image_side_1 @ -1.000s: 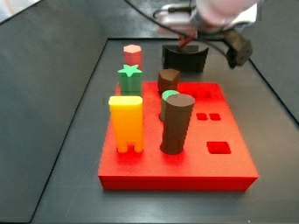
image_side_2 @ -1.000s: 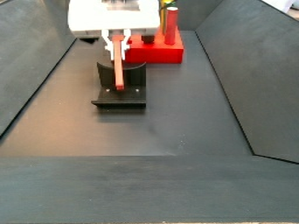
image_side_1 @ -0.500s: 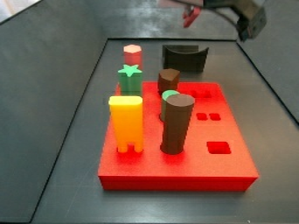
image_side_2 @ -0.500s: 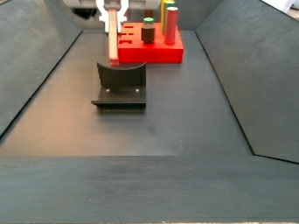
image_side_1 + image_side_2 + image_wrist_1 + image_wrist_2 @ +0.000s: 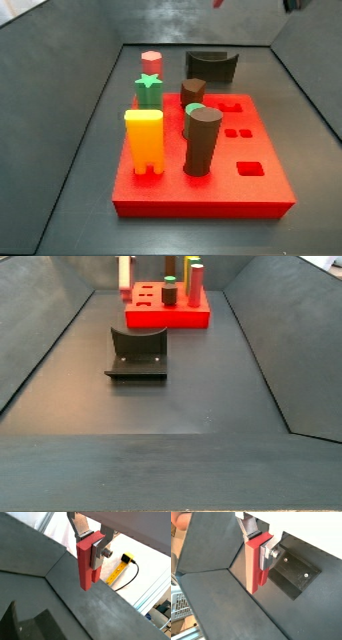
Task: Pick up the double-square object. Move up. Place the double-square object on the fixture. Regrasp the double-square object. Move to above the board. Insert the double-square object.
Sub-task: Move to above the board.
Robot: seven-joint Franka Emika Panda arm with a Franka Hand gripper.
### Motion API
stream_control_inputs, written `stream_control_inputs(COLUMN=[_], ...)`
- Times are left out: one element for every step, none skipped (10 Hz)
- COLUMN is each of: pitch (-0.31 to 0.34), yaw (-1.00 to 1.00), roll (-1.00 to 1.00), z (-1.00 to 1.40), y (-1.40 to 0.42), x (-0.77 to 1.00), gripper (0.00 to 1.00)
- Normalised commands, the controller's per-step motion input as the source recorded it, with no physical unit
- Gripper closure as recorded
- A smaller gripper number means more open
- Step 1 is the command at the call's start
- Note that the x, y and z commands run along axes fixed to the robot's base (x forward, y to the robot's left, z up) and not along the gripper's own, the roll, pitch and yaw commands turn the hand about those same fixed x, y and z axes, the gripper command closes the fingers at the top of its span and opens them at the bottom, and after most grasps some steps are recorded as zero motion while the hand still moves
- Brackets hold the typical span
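In both wrist views my gripper [image 5: 89, 547] [image 5: 261, 544] is shut on the double-square object [image 5: 85, 567] [image 5: 256, 567], a slim red peg that hangs down with its two square legs lowest. It is held high in the air. The side views catch only the peg's lower end [image 5: 126, 271] [image 5: 218, 3] at their top edge. The fixture [image 5: 138, 351] [image 5: 211, 68] stands bare on the floor below, its base plate [image 5: 298, 574] behind the peg. The red board [image 5: 254, 190] [image 5: 167, 316] lies beside the fixture, with two small square holes [image 5: 238, 132].
On the board stand a tall yellow block [image 5: 143, 140], a dark brown cylinder, a dark brown pentagonal peg and a green star peg [image 5: 148, 88]. A pink-red hexagonal peg [image 5: 152, 62] stands at the board's far end. Dark sloped walls [image 5: 254, 336] enclose the floor.
The gripper has risen straight up from the fixture with the double-square object in it, and has left both side views except for the peg's lower end.
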Motion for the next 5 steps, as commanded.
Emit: stream_control_inputs(pitch=[0.033,0.036,0.041,0.047,0.054], yaw=[-0.05,-0.04,-0.02,-0.02,-0.01], roll=[-0.11,-0.10,-0.09,-0.08,-0.07], z=[1.00,1.00,1.00,1.00,0.80], y=[0.03,0.03,0.02,0.03,0.02], x=[-0.09,-0.10,-0.10,-0.11,-0.08], gripper=[1.00,1.00,1.00,1.00,1.00])
